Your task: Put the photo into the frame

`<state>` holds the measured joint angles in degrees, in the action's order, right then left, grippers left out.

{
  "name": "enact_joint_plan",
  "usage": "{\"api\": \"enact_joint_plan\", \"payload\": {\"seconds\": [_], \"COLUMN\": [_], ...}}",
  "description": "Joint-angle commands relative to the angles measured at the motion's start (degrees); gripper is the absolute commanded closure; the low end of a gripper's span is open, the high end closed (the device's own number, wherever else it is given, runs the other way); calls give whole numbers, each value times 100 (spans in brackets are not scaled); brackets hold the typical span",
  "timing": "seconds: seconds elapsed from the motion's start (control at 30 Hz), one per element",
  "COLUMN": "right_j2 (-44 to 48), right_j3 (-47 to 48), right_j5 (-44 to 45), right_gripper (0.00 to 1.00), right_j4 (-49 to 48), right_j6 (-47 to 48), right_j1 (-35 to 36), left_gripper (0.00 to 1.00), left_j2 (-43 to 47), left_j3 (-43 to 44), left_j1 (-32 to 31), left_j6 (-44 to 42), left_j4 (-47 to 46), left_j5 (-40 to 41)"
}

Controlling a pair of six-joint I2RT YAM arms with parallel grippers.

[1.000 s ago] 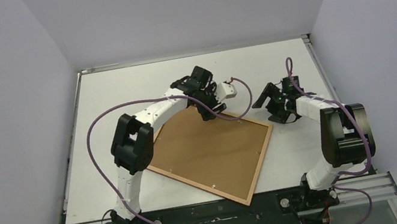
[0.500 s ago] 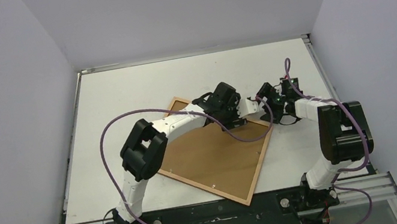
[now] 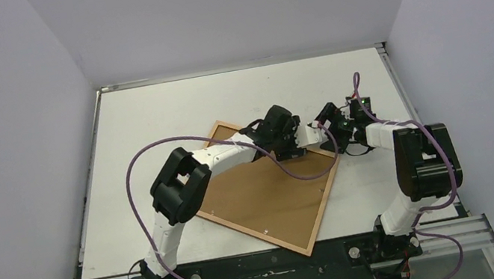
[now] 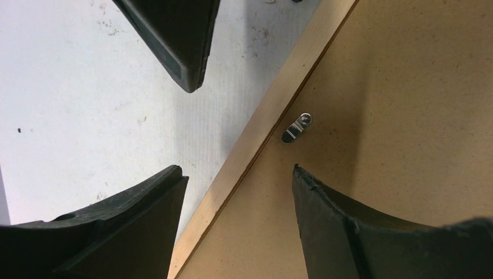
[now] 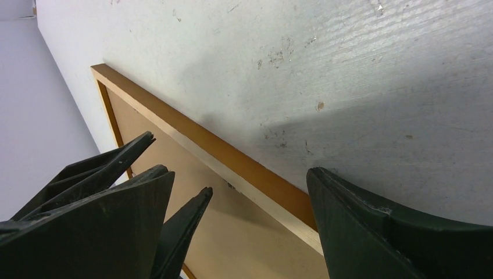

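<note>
The frame (image 3: 248, 232) lies face down and skewed on the white table, its brown fibreboard backing (image 3: 269, 196) filling it. The photo is out of view. My left gripper (image 3: 298, 146) is open over the frame's far right edge. In the left wrist view its fingers straddle the moulding (image 4: 273, 104), left gripper (image 4: 237, 168) empty, a small metal turn clip (image 4: 296, 128) just ahead. My right gripper (image 3: 329, 127) is open right beside it. In the right wrist view the right gripper (image 5: 239, 174) spans the same moulding (image 5: 232, 161), holding nothing.
The two grippers are very close together: a right finger (image 4: 174, 35) shows in the left wrist view, and the left fingers (image 5: 192, 215) show in the right wrist view. Purple cables loop off both arms. Grey walls enclose the table (image 3: 148, 110).
The left arm swung right from the frame's far corner to its far right edge, next to the right gripper, and its jaws widened a little. The right gripper shifted slightly left.
</note>
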<state>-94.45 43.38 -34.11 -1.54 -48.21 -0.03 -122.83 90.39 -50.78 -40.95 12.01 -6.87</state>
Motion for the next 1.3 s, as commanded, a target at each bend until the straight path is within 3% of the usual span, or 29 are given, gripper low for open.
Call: {"api": "enact_joint_plan", "payload": {"seconds": [0.0,0.2,0.6,1.27], "right_j2": [-284,-326,-371,-298], "right_j3": [-128,-151,-211,-274], "right_j5": [193,128,17,44], "right_gripper": [10,10,10,10], "right_j4": [257,198,-9,-62], "right_j6": [62,22,-77,-145], "right_j1": [13,17,14,12], "left_gripper": [34,33,34,34], "left_j2": [-12,127,258,594], "left_j3": [-224,-844,-1425,-1611], "left_j1": [-24,-175,-254,-239], "left_j6": [-488,-1167,-1874,-2194], "left_j4": [-719,-1739,-2554,-2243], "left_j5": [-96,30,23,-396]}}
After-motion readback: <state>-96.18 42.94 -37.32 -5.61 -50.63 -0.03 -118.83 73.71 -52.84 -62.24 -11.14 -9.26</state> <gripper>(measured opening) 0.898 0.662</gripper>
